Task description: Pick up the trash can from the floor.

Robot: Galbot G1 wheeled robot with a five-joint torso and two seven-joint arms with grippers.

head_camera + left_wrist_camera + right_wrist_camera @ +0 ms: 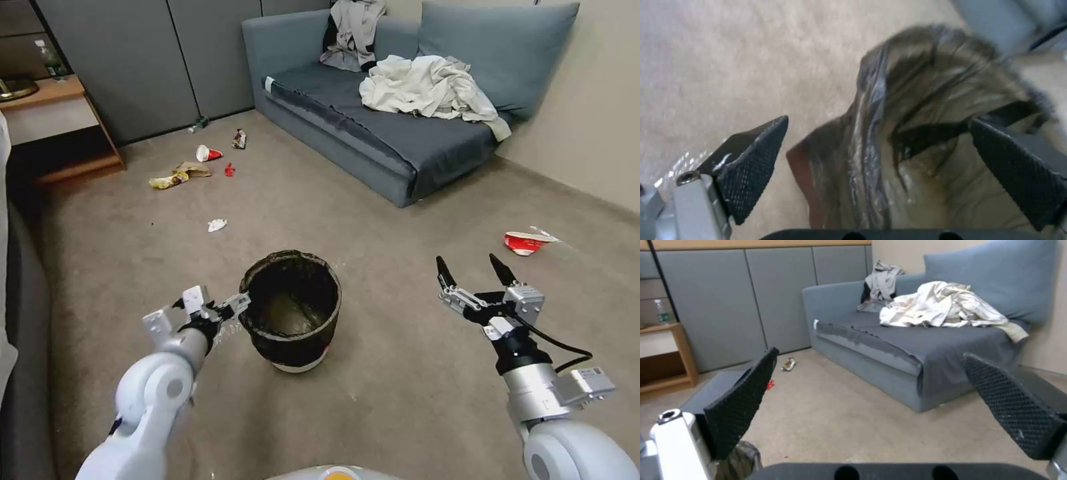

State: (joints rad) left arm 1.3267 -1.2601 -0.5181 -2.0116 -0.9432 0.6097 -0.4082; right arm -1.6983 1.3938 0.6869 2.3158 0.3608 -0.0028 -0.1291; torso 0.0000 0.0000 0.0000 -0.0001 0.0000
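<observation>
We see the floor, a flat beige-grey short-pile carpet, spread wide before a blue-grey sofa heaped with pale crumpled cloth. The trash can stands upright on the carpet just ahead of us, not yet lifted: a small round white bucket, its crinkly dark bag folded over the rim and hiding all but a white band at the base. Our left gripper is at the can's near-left rim, its textured black fingers spread wide; in the left wrist view one sits outside the wall and one over the glossy bag, so we judge the grasp lined up but not closed. Closing and lifting remain. Our right gripper hangs open above bare carpet, well apart from the can. Beyond it lies a crushed red-and-white cup; more litter dots the far carpet.
</observation>
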